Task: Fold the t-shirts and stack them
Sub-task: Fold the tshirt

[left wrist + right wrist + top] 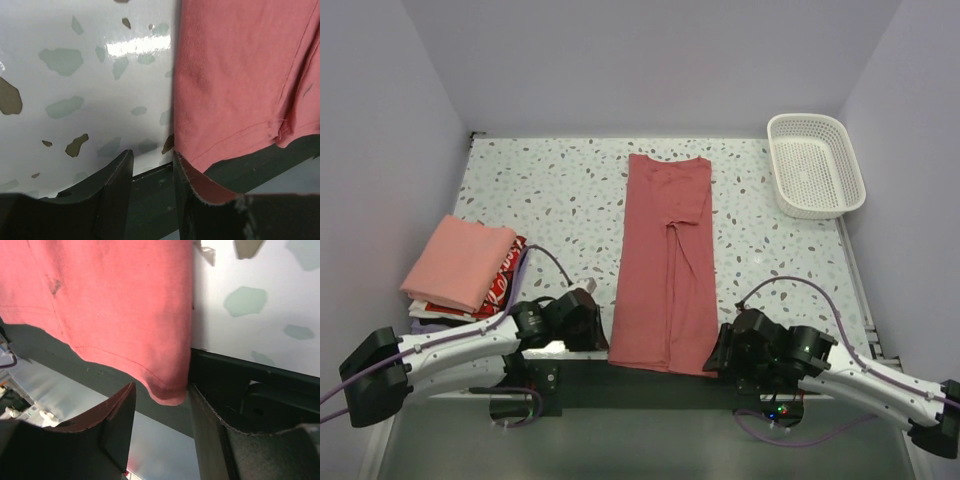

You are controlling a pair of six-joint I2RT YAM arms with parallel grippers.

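Speckled table (550,190), white walls, and you've got both arms low at its near edge. Your left gripper (151,162) has its jaws partly apart, with only the dark table edge showing in the gap. The near-left corner of the red shirt (665,260) sits against the finger (187,200) nearer the cloth and seems to be outside the gap, so nothing's gripped there.

Your right gripper (161,392) is also part-way apart. Here the near-right corner hangs right down into the gap, though I can't make out either finger pinching it. Loose on both sides, then.

Now the bit that matters: the shirt lies as one long narrow strip running straight away from you, its near hem spilling just over the table edge. Each arm sits at its own near corner, but the right is better placed, so it has the advantage.

I'd say the next fold goes across that long axis, with the near hem carried out to the far end. That wants both corners pinched together, and your left looks like it needs to shift toward the cloth first.

Off to the left rests the stack of folded shirts (460,262), pink on top. The basket (807,119) sits far right, well apart.
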